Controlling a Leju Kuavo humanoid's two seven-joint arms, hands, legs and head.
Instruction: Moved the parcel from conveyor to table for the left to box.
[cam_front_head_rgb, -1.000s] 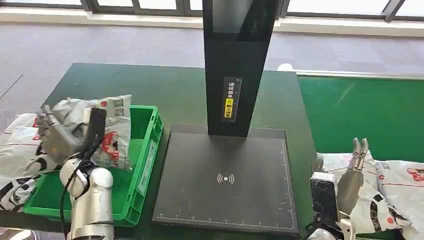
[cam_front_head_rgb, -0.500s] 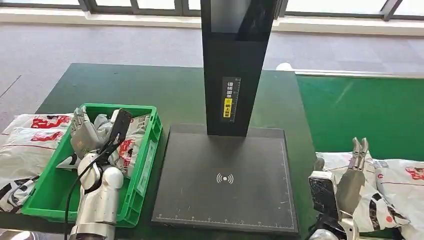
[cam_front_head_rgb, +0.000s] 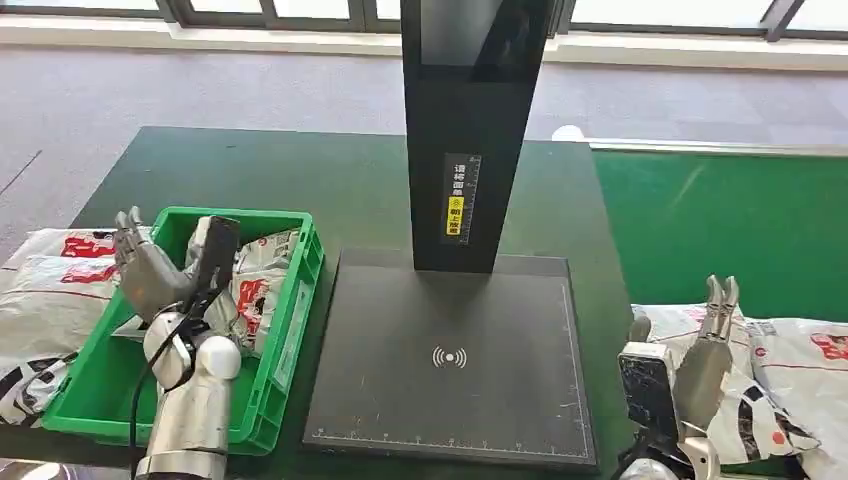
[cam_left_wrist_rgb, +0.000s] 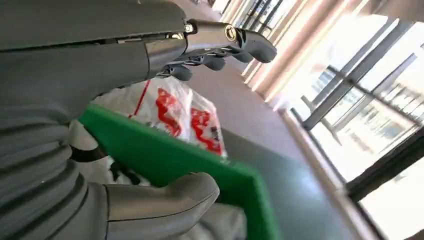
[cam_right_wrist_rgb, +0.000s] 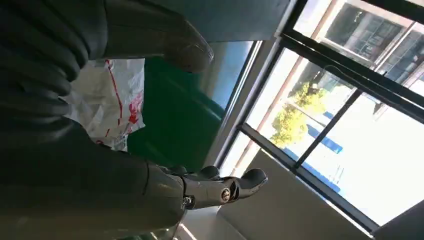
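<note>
A white parcel (cam_front_head_rgb: 258, 285) with red print lies inside the green box (cam_front_head_rgb: 290, 330) on the left of the table. My left hand (cam_front_head_rgb: 150, 272) hovers over the box's left half with its fingers spread and holds nothing. In the left wrist view, the fingers (cam_left_wrist_rgb: 225, 40) and thumb stand wide apart above the box rim (cam_left_wrist_rgb: 175, 160). My right hand (cam_front_head_rgb: 703, 350) is held up, fingers straight, beside white parcels (cam_front_head_rgb: 790, 370) lying on the green conveyor (cam_front_head_rgb: 720, 220) at the right. The right wrist view shows one such parcel (cam_right_wrist_rgb: 112, 100) beside that hand.
Several more white parcels (cam_front_head_rgb: 50, 290) lie on the table left of the box. A black scanner column (cam_front_head_rgb: 470, 130) stands on a dark base plate (cam_front_head_rgb: 450, 350) in the middle. Grey carpet and windows lie beyond the table.
My left hand carried the parcel rightward over the box, let it go inside, and now stands open slightly to the left. My right hand has not moved.
</note>
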